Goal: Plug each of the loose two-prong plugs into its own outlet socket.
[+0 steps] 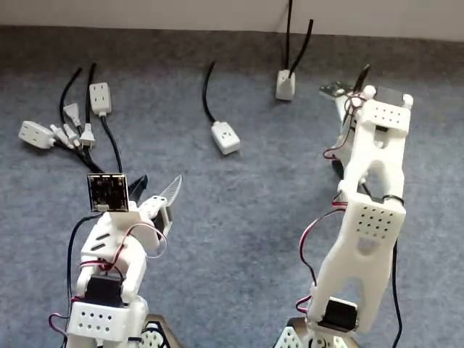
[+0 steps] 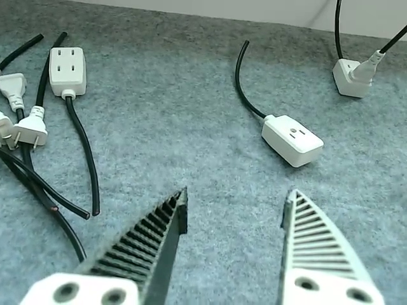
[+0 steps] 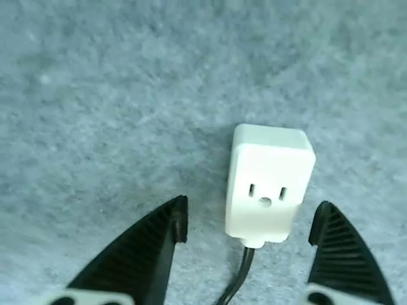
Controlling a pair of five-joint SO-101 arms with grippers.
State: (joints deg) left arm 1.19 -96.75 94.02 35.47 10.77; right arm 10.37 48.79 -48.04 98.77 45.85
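A: Which step is this?

B: The start of a pick, by my reading: neither of your grippers has a plug. Your left gripper (image 2: 236, 194) hangs over the carpet (image 2: 191, 114) with its jaws wide apart and nothing between them. Your right gripper (image 3: 253, 204) is spread just as wide, low over a near socket (image 3: 267, 184) that lies between its fingers, touching neither.

A: Where are the plugs?

B: The loose plugs (image 2: 30, 129) lie among black cords (image 2: 82, 159) off to your left gripper's side, just beside the left socket (image 2: 67, 63). The middle socket (image 2: 292, 140) sits free, ahead of your left gripper. The far socket (image 2: 348, 76) already has a plug in it.

A: And the next move?

B: Probably you close your right gripper on the near socket between its fingers, keeping your left gripper still. The loose plugs are small, white, flat-bladed and crowded together, so you'll need to single one out later.
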